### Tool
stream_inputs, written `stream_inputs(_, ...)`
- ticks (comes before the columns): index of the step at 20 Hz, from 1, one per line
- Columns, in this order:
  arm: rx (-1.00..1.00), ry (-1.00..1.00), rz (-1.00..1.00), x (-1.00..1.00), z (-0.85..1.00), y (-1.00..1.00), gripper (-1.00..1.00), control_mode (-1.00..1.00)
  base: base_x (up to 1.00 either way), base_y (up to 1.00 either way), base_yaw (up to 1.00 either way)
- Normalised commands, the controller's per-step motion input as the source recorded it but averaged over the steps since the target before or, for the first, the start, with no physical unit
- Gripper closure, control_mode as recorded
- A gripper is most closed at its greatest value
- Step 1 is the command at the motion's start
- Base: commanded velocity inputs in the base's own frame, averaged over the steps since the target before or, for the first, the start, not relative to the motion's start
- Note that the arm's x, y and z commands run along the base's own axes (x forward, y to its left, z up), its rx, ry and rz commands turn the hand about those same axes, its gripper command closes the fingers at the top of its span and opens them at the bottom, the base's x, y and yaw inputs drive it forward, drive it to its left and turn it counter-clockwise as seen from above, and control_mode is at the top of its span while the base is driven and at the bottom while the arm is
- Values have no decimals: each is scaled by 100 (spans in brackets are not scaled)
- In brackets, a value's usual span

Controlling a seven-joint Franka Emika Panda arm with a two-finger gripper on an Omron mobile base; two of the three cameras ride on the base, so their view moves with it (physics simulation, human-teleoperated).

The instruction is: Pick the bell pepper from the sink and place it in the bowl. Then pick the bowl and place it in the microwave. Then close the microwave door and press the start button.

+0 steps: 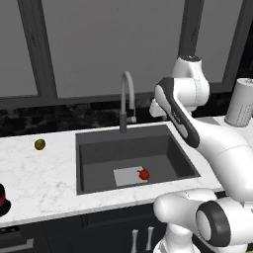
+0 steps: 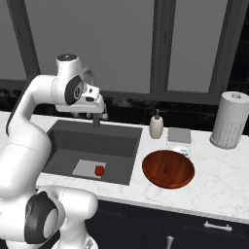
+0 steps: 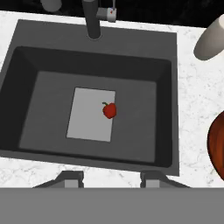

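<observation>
Pepper (image 3: pixel 110 110) sits on the sink (image 3: pixel 26 113) floor well below the fingers (image 3: pixel 111 177), which hang part open holding nothing; looks light, smooth and roly, so I'd pinch its round middle.

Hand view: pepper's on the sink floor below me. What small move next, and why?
Probably lower the gripper straight down toward the bell pepper. The pepper sits alone on the right edge of the pale rectangle on the floor of the sink, well below the fingertips, whose jaws stand apart with nothing between them. It lies nearly centred ahead of them, so little sideways correction seems needed. The bowl waits on the counter beside the sink.
</observation>
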Motion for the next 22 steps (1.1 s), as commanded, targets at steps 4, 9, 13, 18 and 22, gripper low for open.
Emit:
stream_inputs(4,0,-2,0,-30,-4,0,-100,-100,0,0,0)
stream_inputs(9,0,0,0,-57,-7,0,-100,-100,0,0,0)
stream_inputs(13,0,0,0,-85,-12,0,-100,-100,0,0,0)
stream_inputs(18,0,4,0,-76,-29,-5,-100,-100,0,0,0)
stream_inputs(22,0,18,0,-21,-68,-9,-100,-100,0,0,0)
